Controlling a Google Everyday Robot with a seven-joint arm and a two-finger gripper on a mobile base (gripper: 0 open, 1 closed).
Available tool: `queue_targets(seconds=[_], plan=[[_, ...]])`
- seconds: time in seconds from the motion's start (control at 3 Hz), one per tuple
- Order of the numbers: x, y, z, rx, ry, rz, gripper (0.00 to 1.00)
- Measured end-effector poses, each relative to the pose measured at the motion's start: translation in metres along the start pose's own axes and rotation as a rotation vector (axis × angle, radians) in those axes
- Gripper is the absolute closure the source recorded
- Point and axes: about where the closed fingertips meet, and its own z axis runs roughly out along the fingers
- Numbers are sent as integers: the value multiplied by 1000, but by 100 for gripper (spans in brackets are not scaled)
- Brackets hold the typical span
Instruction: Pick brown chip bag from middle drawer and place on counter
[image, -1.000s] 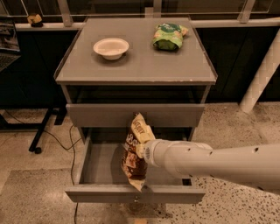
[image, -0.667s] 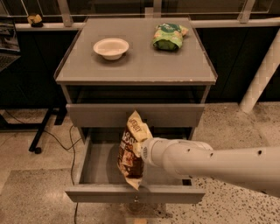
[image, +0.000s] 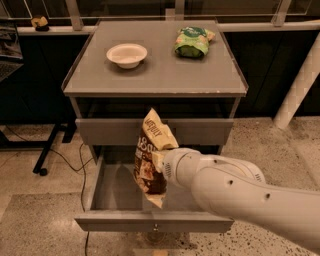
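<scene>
My gripper (image: 158, 161) is shut on the brown chip bag (image: 150, 159) and holds it upright in the air above the open middle drawer (image: 152, 221). The bag's top reaches up in front of the shut drawer front above. The drawer is pulled far out, and its grey floor (image: 116, 191) shows bare to the left of the bag. The counter (image: 155, 70) lies above and behind the bag. My white arm (image: 240, 195) comes in from the lower right and hides the drawer's right part.
A white bowl (image: 127, 54) sits on the counter's left rear. A green snack bag (image: 193, 42) lies on its right rear. A white post (image: 299, 87) stands at the right. A black stand leg and cable (image: 52, 150) lie on the floor at the left.
The gripper has lifted the brown chip bag higher out of the drawer; its top now overlaps the drawer front above.
</scene>
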Motion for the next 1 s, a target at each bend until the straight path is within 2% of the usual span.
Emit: queue_targets(seconds=[0.33,0.67,1.0], plan=[[-30,6,-38,26,-72,-61,100],[-61,26,-67,30,-127,-132,100],[-82,42,-80,23,-164,-172,100]])
